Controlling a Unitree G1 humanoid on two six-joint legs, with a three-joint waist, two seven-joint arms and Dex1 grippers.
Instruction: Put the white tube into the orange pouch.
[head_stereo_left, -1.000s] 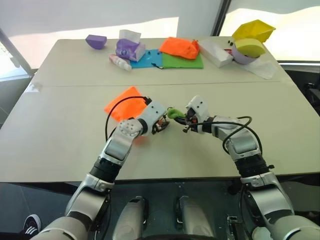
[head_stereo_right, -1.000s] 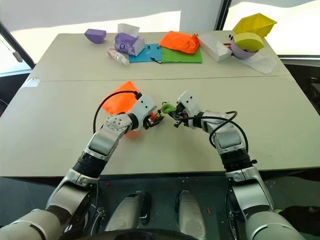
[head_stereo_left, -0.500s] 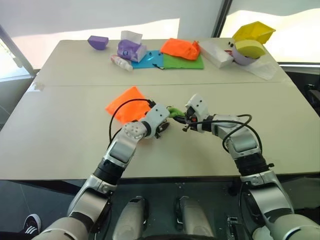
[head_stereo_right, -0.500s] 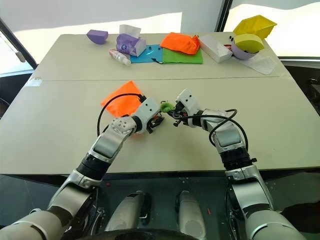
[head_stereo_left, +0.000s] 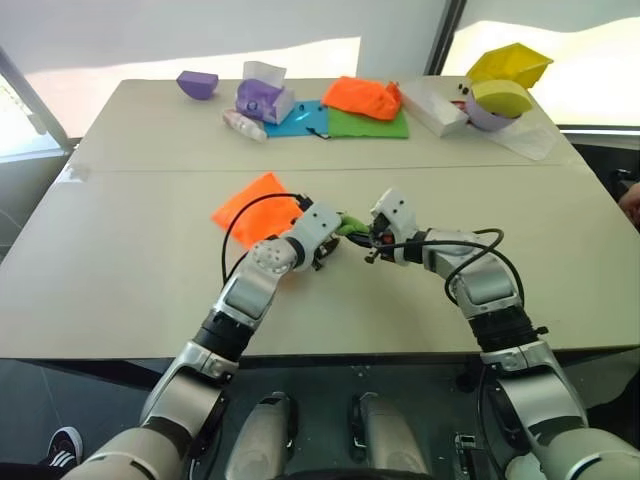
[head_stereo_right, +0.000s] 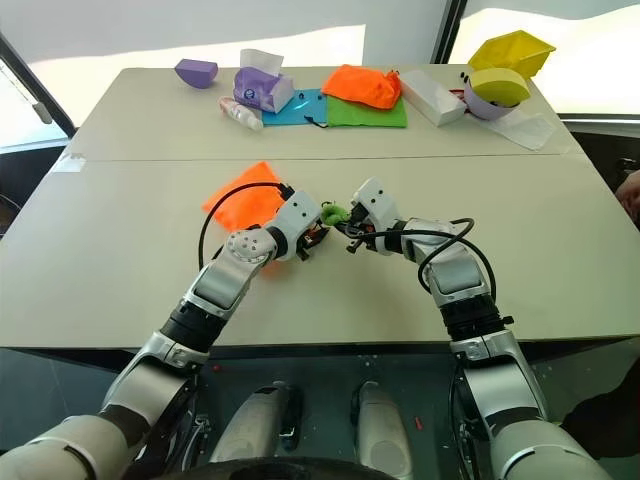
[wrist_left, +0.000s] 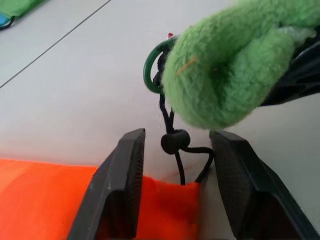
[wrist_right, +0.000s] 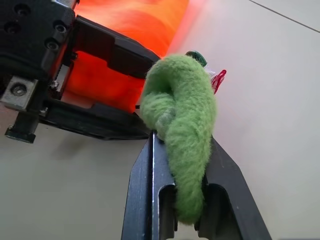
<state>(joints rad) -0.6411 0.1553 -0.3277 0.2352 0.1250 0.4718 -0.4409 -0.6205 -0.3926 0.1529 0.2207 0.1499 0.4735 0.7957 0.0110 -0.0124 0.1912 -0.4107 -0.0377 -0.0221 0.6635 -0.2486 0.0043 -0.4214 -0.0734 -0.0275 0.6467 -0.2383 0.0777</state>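
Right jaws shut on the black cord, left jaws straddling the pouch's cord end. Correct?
Not quite. The right gripper is shut on the fuzzy green ring, not the black cord; the right wrist view shows it. The left gripper does straddle the cord end of the orange pouch.

The orange pouch (head_stereo_left: 257, 206) lies flat on the bench (head_stereo_left: 120, 260), just behind the left gripper (head_stereo_left: 322, 252), whose jaws sit at the pouch's near corner — they stand partly open. Between the two sets of jaws is the fuzzy green ring (head_stereo_left: 347, 224), touching the right gripper (head_stereo_left: 370, 240). Well beyond both — at the bench's far edge — lie an orange bundle (head_stereo_left: 363, 96), a green mat (head_stereo_left: 368, 124) and a purple tissue box (head_stereo_left: 262, 97).
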